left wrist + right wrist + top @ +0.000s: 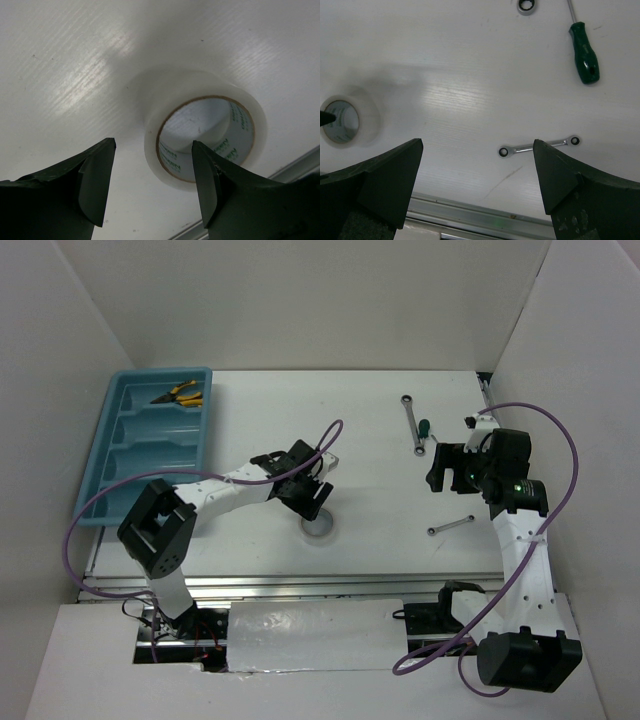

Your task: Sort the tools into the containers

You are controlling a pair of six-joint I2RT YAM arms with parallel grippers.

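**Tray** (150,455): light blue, four long compartments, at the far left of the white surface (270,410).

**Pliers** (178,394): yellow handles, lying in the farthest compartment of the tray. Whether this is one pair or two cannot be told from the top view. The other three compartments hold nothing visible.

**Tape ring** (200,82): white-translucent with a brown core, lying flat on the surface near its front edge, at centre, well apart from the tray.

**Left tool** (153,142): fingers spread, positioned over the tape ring. One finger stands over the ring's hole, the other outside its wall, so the near wall of the ring lies between them. Contact with the ring cannot be made out.

**Long wrench** (411,420): silver, on the right half of the surface, running roughly front to back.

**Screwdriver** (584,55): green handle, thin silver shaft, lying just beside the long wrench.

**Short wrench** (540,146): silver, ring at each end, lying alone near the front right of the surface, nearer the front edge than the screwdriver.

**Right tool** (477,142): fingers spread wide, holding nothing, hanging above the surface. Its wrist view shows the short wrench just ahead of the right fingertip.
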